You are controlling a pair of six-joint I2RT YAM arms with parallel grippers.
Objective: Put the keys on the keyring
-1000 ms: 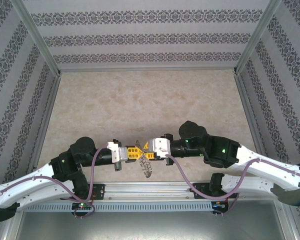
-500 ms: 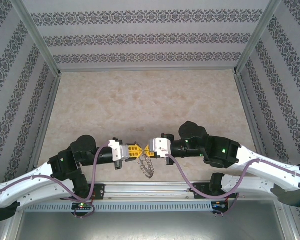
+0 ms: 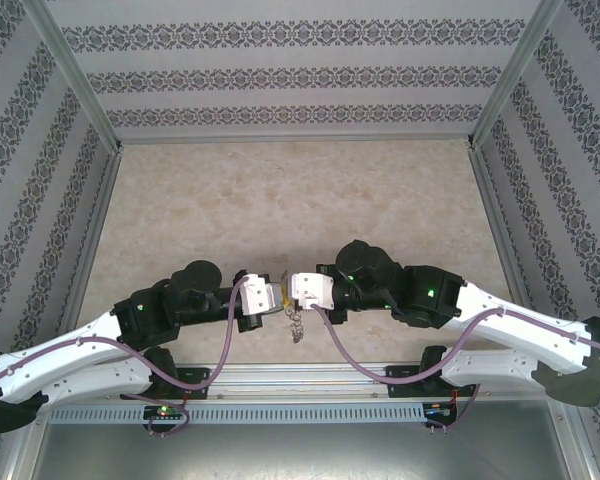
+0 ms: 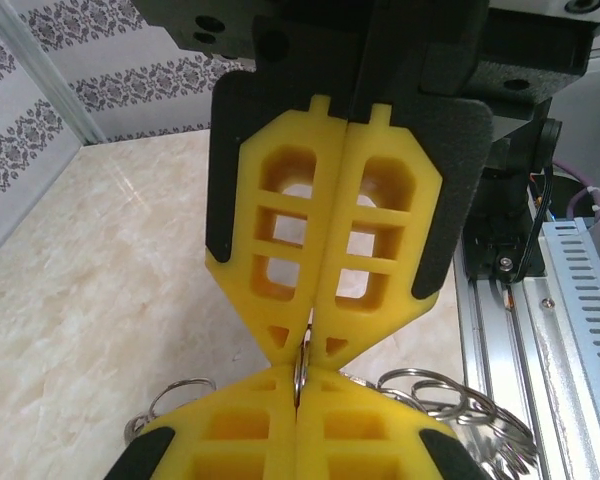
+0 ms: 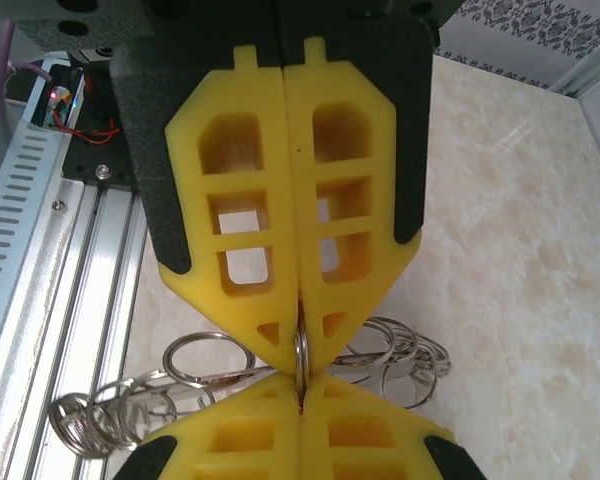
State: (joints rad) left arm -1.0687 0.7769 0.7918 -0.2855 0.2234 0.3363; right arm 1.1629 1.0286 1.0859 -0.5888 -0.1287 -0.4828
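Note:
My two grippers meet tip to tip well above the near middle of the marble table. The keyring is a thin silvery ring seen edge-on, pinched between both pairs of yellow fingers. The left gripper is shut on it from one side. From the other side the right gripper is shut on it too. In the top view the left gripper and right gripper almost touch. A bunch of linked rings hangs below them. I cannot make out the keys among the rings.
An aluminium rail and slotted cable duct run along the near edge in front of the grippers. Purple cables loop from each wrist. Patterned walls and metal frame posts enclose the table.
Both wrists have drawn closer together and slightly away from the rail. The right gripper has shut on the ring. The hanging bunch of rings now sits lower and looks shorter.

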